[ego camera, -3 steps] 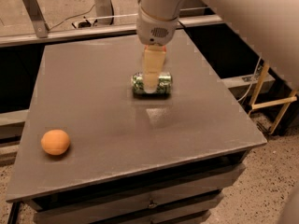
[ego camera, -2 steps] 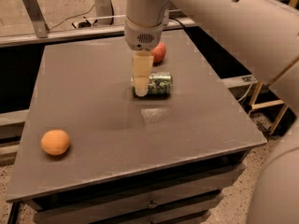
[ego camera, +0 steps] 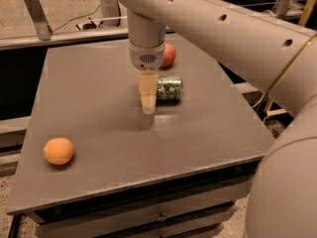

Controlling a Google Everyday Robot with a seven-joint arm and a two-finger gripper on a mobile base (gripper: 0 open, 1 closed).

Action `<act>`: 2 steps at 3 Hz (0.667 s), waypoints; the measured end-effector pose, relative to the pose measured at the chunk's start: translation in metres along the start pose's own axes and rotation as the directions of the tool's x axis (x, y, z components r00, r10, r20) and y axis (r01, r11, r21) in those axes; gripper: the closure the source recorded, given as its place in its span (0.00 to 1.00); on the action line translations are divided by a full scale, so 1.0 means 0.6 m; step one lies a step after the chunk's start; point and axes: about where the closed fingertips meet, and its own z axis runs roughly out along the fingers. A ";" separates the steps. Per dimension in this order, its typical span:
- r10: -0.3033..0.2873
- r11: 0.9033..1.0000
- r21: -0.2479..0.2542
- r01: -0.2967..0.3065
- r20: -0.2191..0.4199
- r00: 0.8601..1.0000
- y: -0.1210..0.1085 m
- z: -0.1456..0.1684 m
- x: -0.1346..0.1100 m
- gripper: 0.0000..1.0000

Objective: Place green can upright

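The green can (ego camera: 169, 89) lies on its side on the grey table (ego camera: 99, 83), a little behind the table's middle, its long axis running left to right. My gripper (ego camera: 148, 103) hangs from the arm's wrist (ego camera: 146, 53) and points down. It is in front of the can's left end, with its tip close above the table. It holds nothing that I can see.
A reddish apple (ego camera: 169, 54) sits just behind the can, partly hidden by the wrist. An orange (ego camera: 59, 150) lies near the table's front left. My arm (ego camera: 237, 38) spans the upper right of the view. The table's front edge is close below.
The gripper has moved left, from over the can to in front of its left end. The can still lies on its side. The apple behind now shows.
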 end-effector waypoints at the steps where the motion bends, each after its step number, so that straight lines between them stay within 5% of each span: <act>1: 0.032 0.999 0.000 -0.032 -0.024 0.999 -0.003 0.019 0.013 0.00; 2: 0.057 0.998 0.003 -0.057 -0.030 0.998 -0.004 0.033 0.021 0.18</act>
